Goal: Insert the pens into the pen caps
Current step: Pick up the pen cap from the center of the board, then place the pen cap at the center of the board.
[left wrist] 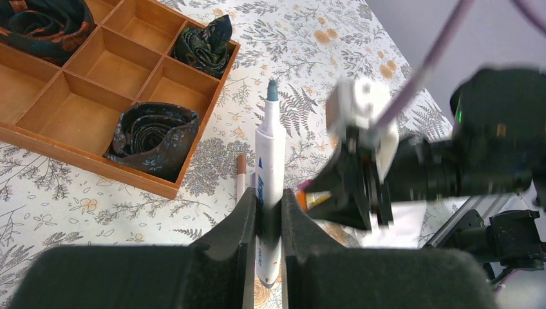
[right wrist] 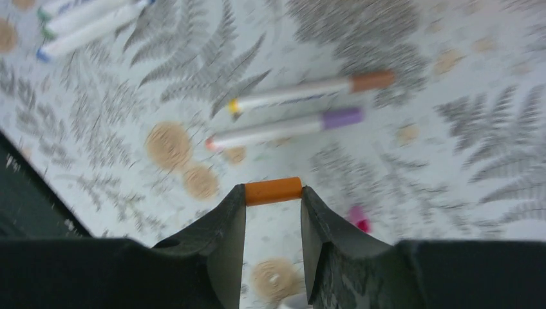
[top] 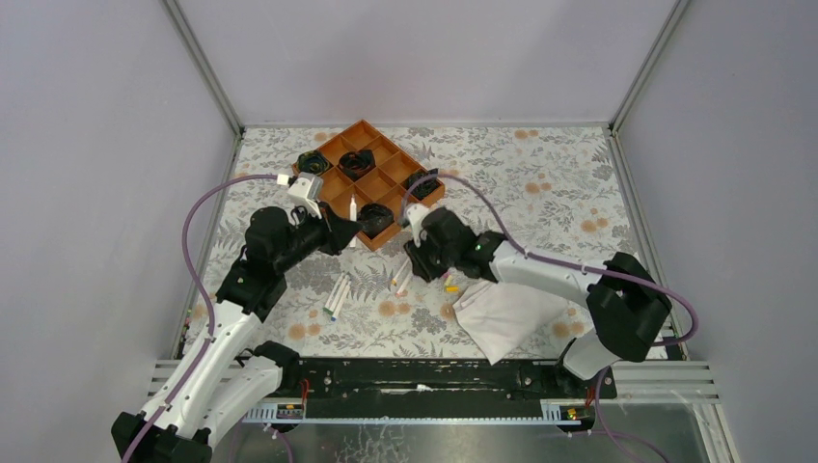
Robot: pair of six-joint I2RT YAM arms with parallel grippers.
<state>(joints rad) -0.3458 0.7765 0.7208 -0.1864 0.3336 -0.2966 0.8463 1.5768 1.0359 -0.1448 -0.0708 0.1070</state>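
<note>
Fingers of the left gripper (left wrist: 269,198), above the floral counter (top: 540,183) at 6 o'clock of the orange compartment tray (left wrist: 77,159), are clamped on an upright pen (left wrist: 269,141): white barrel, blue lettering, bare grey-blue tip. Fingers of the right gripper (right wrist: 273,201) pinch a short orange cap (right wrist: 273,191) crosswise between their tips. At its 12 o'clock in the right wrist view lie two white pens (right wrist: 290,96), one ended brown, one purple; a pink cap (right wrist: 360,220) lies at 4 o'clock.
</note>
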